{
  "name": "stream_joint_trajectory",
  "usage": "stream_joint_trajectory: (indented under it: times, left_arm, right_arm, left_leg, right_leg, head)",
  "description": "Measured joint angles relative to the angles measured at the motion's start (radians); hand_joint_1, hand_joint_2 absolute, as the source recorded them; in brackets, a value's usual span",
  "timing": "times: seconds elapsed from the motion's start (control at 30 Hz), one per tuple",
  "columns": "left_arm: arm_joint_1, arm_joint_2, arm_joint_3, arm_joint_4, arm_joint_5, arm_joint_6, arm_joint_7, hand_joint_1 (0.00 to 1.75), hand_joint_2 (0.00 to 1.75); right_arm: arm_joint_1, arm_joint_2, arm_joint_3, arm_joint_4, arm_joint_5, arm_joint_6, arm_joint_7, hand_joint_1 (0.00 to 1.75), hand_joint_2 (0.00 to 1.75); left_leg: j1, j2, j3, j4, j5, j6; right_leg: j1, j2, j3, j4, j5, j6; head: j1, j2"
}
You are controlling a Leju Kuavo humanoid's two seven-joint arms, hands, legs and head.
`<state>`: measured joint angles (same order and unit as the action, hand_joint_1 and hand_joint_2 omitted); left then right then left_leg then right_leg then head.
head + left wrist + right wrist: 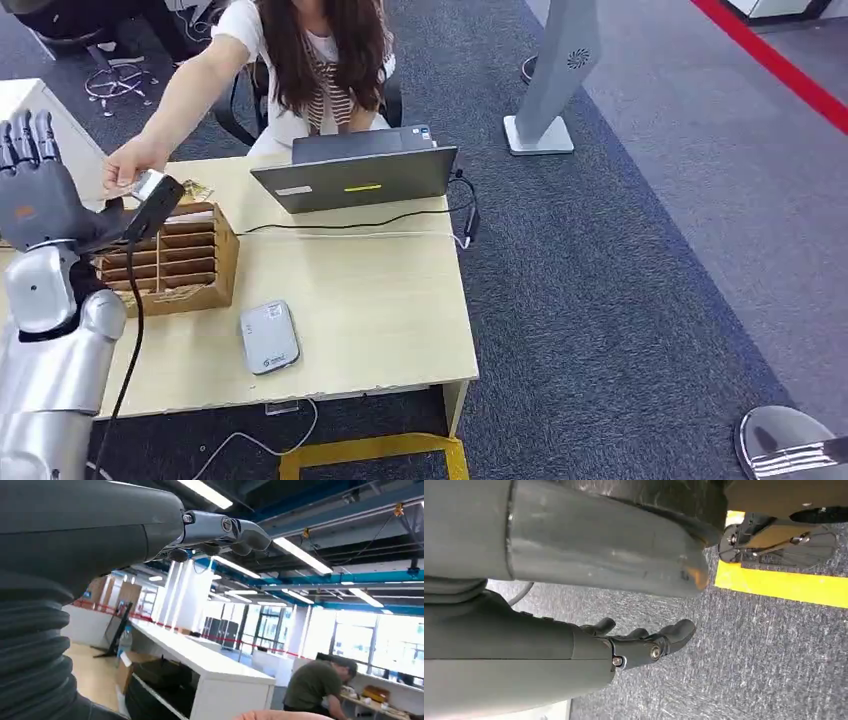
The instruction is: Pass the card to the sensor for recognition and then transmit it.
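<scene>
Head view, left edge of the frame: the left robot hand (35, 190) is raised, fingers spread, holding nothing. A person's hand (128, 163) grips the card (147, 183), mostly hidden, just above the wooden organizer (180, 262). One laptop (355, 175) and one grey sensor (268, 337) lie on the table (370, 300). Right wrist view: the right robot hand (644, 642) hangs loosely curled, empty.

The left arm (50, 350) is raised at the table's left edge, forearm upright. The left hand (35, 185) is held high with palm turned away and fingers (30, 135) extended upward and apart; nothing is gripped. The right hand (644, 642) is hung low over the floor, fingers loosely curled, nothing held.
</scene>
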<state>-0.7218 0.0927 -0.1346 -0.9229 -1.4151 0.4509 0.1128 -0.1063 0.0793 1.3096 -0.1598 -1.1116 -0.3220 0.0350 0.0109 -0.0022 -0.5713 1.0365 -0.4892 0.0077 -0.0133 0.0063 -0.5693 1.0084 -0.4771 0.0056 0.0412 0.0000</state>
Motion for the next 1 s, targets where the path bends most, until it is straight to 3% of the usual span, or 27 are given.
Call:
stream_joint_trajectory:
  times: [0.07, 0.1, 0.83, 1.0]
  left_arm:
    - [-0.026, 0.006, -0.012, 0.033, -0.032, 0.008, 0.020, 0.00, 1.75]
    - [-0.035, 0.009, -0.015, 0.046, -0.044, 0.013, 0.026, 1.75, 1.75]
    - [-0.069, 0.015, -0.037, 0.116, -0.041, 0.013, 0.006, 1.75, 1.75]
    - [-0.048, 0.010, -0.046, 0.111, -0.002, 0.017, -0.041, 1.75, 1.75]
  right_arm:
    - [-0.001, 0.000, 0.011, 0.002, 0.004, 0.000, 0.004, 0.00, 0.00]
    - [-0.003, 0.000, 0.015, 0.002, 0.006, 0.000, 0.004, 0.00, 0.00]
    - [-0.005, 0.000, 0.032, 0.010, 0.000, 0.000, 0.008, 0.00, 0.00]
    - [-0.005, 0.000, 0.033, 0.011, -0.012, 0.000, 0.007, 0.00, 0.00]
  left_leg:
    - [0.000, -0.001, 0.000, 0.000, 0.000, 0.000]
    - [0.000, 0.000, 0.000, 0.000, 0.000, 0.000]
    - [0.000, 0.000, 0.000, 0.000, 0.000, 0.000]
    - [0.000, 0.000, 0.000, 0.000, 0.000, 0.000]
  right_leg:
    - [0.000, 0.000, 0.000, 0.000, 0.000, 0.000]
    - [0.000, 0.000, 0.000, 0.000, 0.000, 0.000]
    - [0.000, 0.000, 0.000, 0.000, 0.000, 0.000]
    - [0.000, 0.000, 0.000, 0.000, 0.000, 0.000]
  head:
    - [0.000, 0.000]
    - [0.000, 0.000]
    - [0.000, 0.000]
    - [0.000, 0.000]
